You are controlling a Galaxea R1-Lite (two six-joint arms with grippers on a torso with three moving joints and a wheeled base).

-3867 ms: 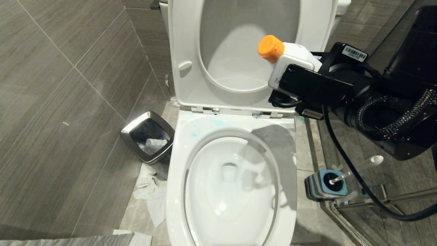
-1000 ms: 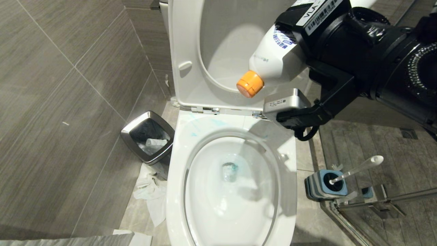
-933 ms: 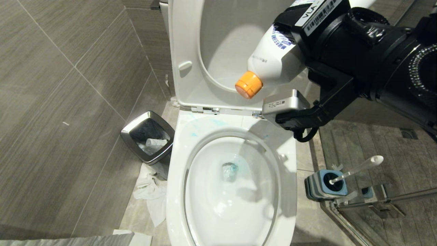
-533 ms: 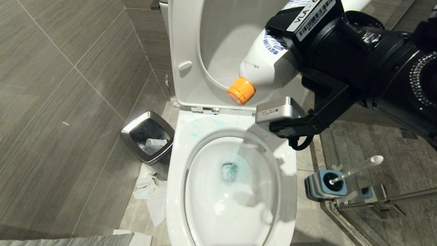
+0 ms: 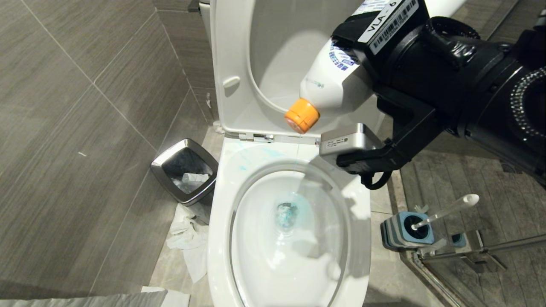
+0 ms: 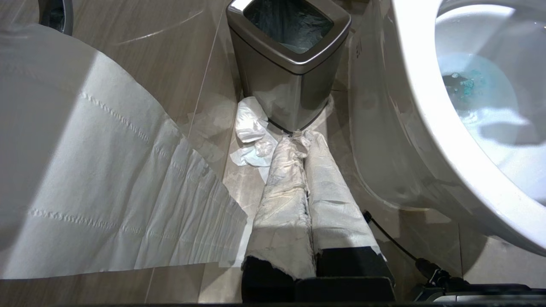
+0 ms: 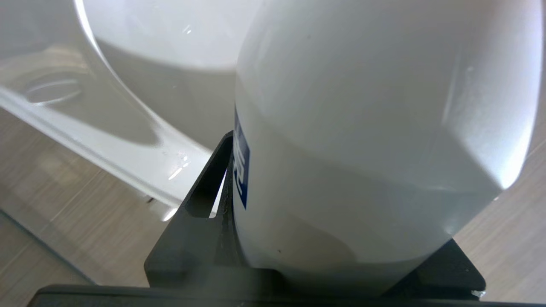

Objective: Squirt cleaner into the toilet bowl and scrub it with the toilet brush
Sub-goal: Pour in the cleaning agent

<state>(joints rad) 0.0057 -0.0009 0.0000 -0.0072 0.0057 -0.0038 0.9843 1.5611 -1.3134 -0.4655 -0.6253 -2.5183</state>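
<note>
The right gripper (image 5: pixel 362 64) is clamped on a white bottle (image 5: pixel 330 85), tilted with its orange cap (image 5: pixel 302 115) pointing down, above the back of the toilet bowl (image 5: pixel 222 213) and in front of the raised seat (image 5: pixel 236 64). Blue cleaner (image 5: pixel 286 213) tints the water around the drain, with faint blue smears on the rim behind the basin. The brush (image 5: pixel 443 211) stands tilted in its blue holder (image 5: pixel 405 232) on the floor on the bowl's right side, untouched. The left gripper (image 6: pixel 305 179) sits low beside the bowl on its left, its paper-wrapped fingers (image 6: pixel 281 200) pressed together, pointing at a steel bin (image 6: pixel 288 64). Crumpled tissue (image 6: pixel 249 132) lies at the bin's foot.
</note>
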